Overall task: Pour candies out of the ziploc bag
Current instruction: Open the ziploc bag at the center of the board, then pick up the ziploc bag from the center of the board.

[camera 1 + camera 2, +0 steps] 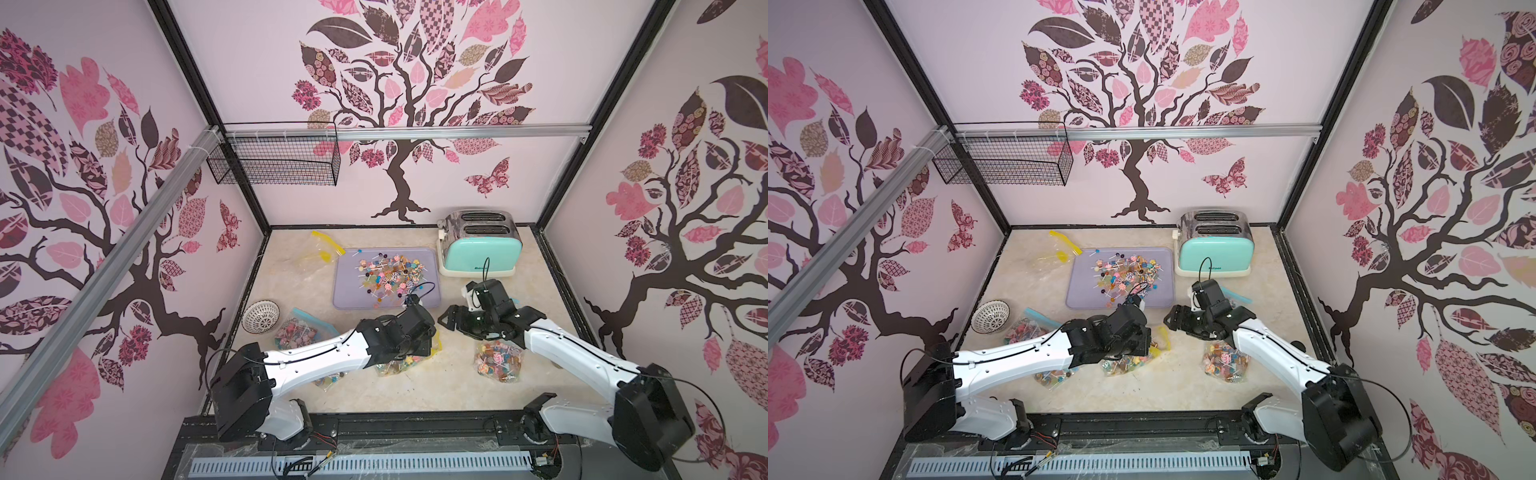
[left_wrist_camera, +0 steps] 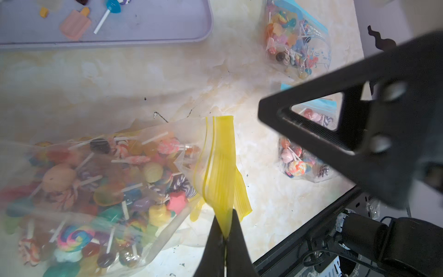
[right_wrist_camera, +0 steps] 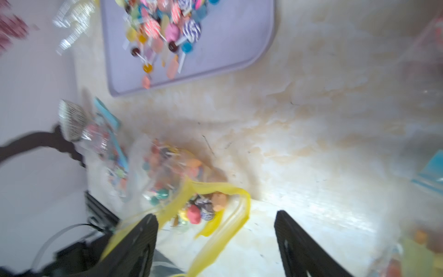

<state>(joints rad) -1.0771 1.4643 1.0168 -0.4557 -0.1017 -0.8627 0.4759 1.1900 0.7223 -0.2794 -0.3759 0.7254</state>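
Observation:
A clear ziploc bag (image 2: 96, 187) with a yellow zip strip (image 2: 220, 167) lies on the marble table, full of candies (image 2: 153, 172). My left gripper (image 2: 225, 236) is shut on that yellow strip at the bag's mouth. In both top views the bag (image 1: 399, 365) (image 1: 1125, 365) lies mostly under the left wrist. My right gripper (image 3: 215, 214) (image 1: 451, 318) is open just beside it. The bag's yellow rim (image 3: 242, 211) gapes between its fingers and crosses one finger (image 3: 143, 230). More candies (image 1: 390, 274) lie loose on the lilac tray (image 1: 428, 299).
A mint toaster (image 1: 480, 245) stands behind the right arm. Four more filled bags lie on the table, among them a blue-zip bag (image 1: 297, 332) and a bag (image 1: 498, 361) under the right forearm. An empty yellow-zip bag (image 1: 320, 253) lies left of the tray, near a white bowl (image 1: 260, 316).

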